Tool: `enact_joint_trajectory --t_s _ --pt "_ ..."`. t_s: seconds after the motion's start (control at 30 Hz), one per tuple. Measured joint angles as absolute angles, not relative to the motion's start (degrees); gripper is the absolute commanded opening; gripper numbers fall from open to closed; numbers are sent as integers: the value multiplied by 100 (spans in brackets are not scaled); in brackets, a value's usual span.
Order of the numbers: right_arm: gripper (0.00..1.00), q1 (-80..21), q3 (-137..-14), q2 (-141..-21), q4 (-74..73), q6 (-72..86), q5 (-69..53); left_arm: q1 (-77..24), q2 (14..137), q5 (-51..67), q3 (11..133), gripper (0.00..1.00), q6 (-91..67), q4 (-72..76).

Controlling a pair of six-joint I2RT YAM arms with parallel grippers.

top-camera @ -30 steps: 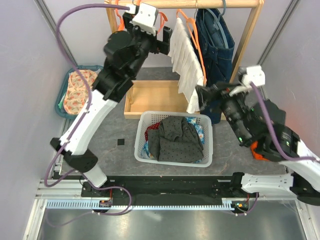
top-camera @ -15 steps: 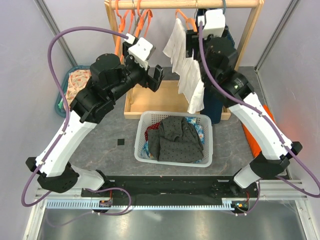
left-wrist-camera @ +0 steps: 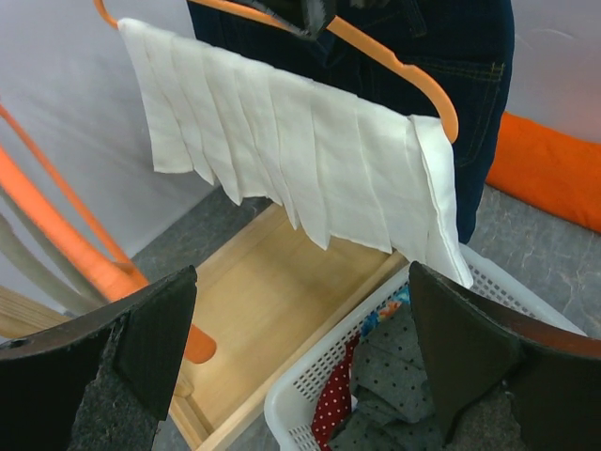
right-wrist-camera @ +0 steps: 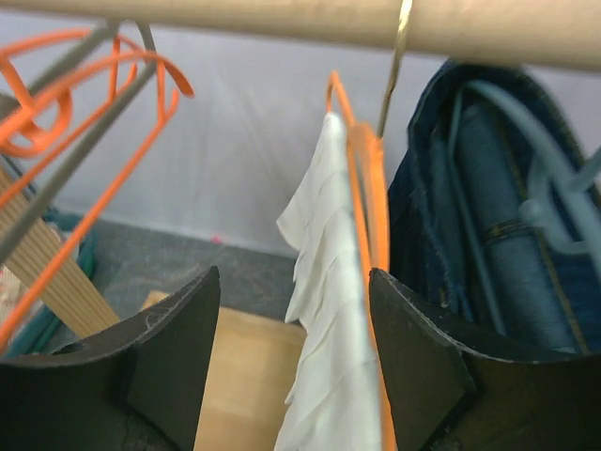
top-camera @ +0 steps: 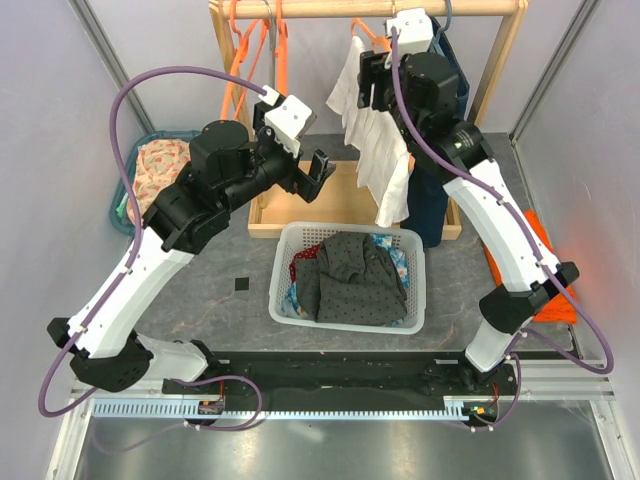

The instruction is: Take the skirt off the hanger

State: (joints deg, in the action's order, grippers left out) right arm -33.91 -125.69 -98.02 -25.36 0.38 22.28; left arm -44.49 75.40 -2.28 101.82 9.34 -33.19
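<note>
A white pleated skirt (top-camera: 375,150) hangs on an orange hanger (top-camera: 368,38) hooked over the wooden rail (top-camera: 330,8). My right gripper (top-camera: 372,85) is up by the rail at the skirt's top. In the right wrist view it (right-wrist-camera: 291,366) is open, with the skirt (right-wrist-camera: 329,376) and the hanger's arm (right-wrist-camera: 362,216) between the jaws, close to the right finger (right-wrist-camera: 423,357). My left gripper (top-camera: 312,172) is open and empty, left of the skirt and lower. In the left wrist view it (left-wrist-camera: 300,366) faces the skirt (left-wrist-camera: 300,150) and hanger (left-wrist-camera: 394,66) from a distance.
Dark blue jeans (top-camera: 440,70) hang just right of the skirt. Empty orange hangers (top-camera: 250,50) hang at the rail's left end. Below are a wooden tray (top-camera: 300,195) and a white basket (top-camera: 282,262) of clothes. A blue basket (top-camera: 135,165) stands at left, orange cloth (top-camera: 520,240) at right.
My right arm swung in from the front right to the rail and now straddles the skirt's top, jaws narrowing a little. My left arm dropped back from the rail.
</note>
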Motion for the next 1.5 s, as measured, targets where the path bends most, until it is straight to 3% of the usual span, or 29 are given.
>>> enact_joint_trajectory --t_s 0.77,0.83,1.0,1.03,1.17,1.5 --pt "69 -3142 -12243 -10036 -2781 281 1900 -4587 7561 -139 9835 100 937 -3420" --pt "68 -3124 -12243 -10044 -2777 279 1898 -4591 7561 -137 9815 100 937 -3420" --pt "54 -3022 -12250 -10044 -2665 331 1715 -4602 7561 -137 9806 100 939 -3420" --pt "54 -3000 -12250 -10044 -2661 346 1647 -4606 7561 -134 9806 100 939 -3420" --pt "82 -2941 -12250 -10044 -2665 480 1452 -4611 7561 -137 9806 100 941 -3420" --pt "87 -2945 -12130 -9378 -2628 513 1229 -4611 7548 -139 9710 100 1004 -3422"
